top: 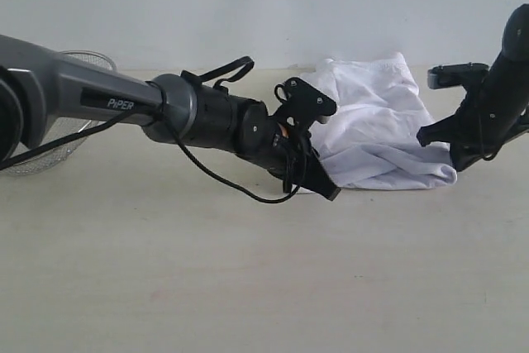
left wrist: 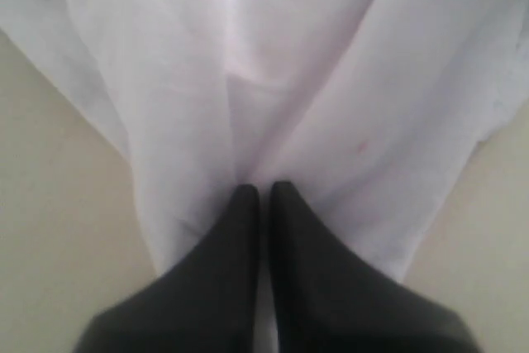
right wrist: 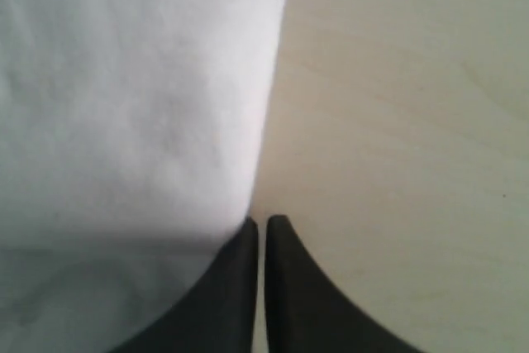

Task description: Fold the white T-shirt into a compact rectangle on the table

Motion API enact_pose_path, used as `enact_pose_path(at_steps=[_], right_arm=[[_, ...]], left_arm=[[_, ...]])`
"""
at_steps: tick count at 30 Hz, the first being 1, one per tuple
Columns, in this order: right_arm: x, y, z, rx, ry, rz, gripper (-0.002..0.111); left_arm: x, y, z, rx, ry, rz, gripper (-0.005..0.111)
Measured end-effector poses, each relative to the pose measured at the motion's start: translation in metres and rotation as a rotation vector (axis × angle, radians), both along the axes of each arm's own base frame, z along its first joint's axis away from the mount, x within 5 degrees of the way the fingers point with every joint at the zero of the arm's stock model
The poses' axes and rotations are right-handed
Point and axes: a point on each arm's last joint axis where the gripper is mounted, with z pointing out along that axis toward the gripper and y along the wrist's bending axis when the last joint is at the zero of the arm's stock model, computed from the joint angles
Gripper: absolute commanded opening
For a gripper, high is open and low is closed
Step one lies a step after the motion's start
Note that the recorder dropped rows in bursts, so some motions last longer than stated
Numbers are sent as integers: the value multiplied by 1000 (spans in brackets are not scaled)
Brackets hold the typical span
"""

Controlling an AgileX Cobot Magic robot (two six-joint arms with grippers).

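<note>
The white T-shirt lies bunched in a crumpled heap on the beige table, right of centre at the back. My left gripper reaches down to the heap's near left edge. In the left wrist view its fingers are shut, and folds of the T-shirt converge at their tips, with cloth pinched there. My right gripper sits at the heap's right side. In the right wrist view it is shut right at the T-shirt's edge, and only table shows in the slit between its fingers.
A silver wire-mesh basket stands at the far left, partly behind the left arm. A black cable loops down from the left arm toward the table. Bare table stretches along the front.
</note>
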Motion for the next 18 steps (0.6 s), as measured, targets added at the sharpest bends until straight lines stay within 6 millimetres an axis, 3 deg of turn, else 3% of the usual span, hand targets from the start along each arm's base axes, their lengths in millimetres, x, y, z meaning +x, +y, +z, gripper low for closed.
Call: enact_pose_path(at_steps=[5, 8, 13, 18], right_arm=[[-2, 4, 37, 24, -88, 4, 0], [-3, 12, 49, 45, -113, 32, 0], [-2, 28, 39, 87, -78, 83, 0], [-1, 31, 20, 115, -22, 81, 0]], left_arm=[[1, 0, 1, -13, 20, -22, 4], [0, 0, 1, -14, 21, -28, 4], [0, 0, 1, -16, 24, -28, 4], [0, 0, 1, -3, 20, -48, 4]])
